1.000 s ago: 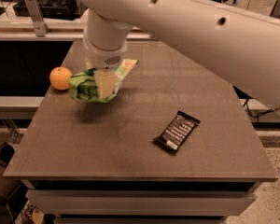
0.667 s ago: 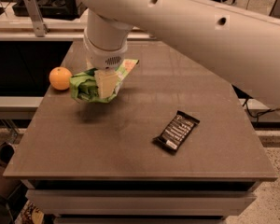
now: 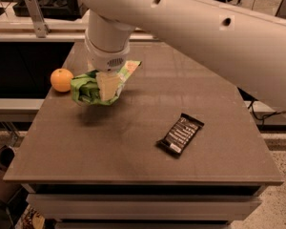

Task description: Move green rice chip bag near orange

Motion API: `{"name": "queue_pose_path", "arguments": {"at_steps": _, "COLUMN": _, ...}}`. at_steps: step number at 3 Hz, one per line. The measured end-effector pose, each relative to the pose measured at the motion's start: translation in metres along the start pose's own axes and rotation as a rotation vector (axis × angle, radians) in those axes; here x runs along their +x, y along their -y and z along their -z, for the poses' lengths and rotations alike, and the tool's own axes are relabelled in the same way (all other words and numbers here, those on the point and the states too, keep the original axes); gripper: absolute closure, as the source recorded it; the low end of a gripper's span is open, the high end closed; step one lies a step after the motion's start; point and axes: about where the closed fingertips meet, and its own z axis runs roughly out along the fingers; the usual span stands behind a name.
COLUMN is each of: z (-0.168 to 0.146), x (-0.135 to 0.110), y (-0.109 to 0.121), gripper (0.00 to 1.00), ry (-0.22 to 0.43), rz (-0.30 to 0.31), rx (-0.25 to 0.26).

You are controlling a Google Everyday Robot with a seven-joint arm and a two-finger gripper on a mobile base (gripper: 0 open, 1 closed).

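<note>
I see the gripper [image 3: 107, 87] low over the far part of the table [image 3: 133, 171], its jaws pinching the green rice chip bag [image 3: 87, 90]. The bag bulges out to the left of the jaws in my view and hangs just clear of the surface, with a shadow beneath it. The orange [image 3: 62, 79] sits just beyond the bag on that same side, close by. A black candy bar wrapper [image 3: 179, 134] lies flat, well apart from the jaws, to their right and nearer the front edge.
</note>
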Motion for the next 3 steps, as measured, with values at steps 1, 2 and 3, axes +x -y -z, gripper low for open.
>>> {"name": "queue_pose_path", "arguments": {"at_steps": 1, "z": 0.0, "x": -0.0007, "y": -0.0003, "gripper": 0.15, "ry": 0.0, "rz": 0.002, "rx": 0.0}}
{"name": "queue_pose_path", "arguments": {"at_steps": 2, "z": 0.0, "x": -0.0013, "y": -0.0007, "gripper": 0.0, "ry": -0.001, "rz": 0.003, "rx": 0.0}}
{"name": "queue_pose_path", "arguments": {"at_steps": 3, "z": 0.0, "x": -0.0013, "y": -0.0007, "gripper": 0.0, "ry": -0.001, "rz": 0.003, "rx": 0.0}}
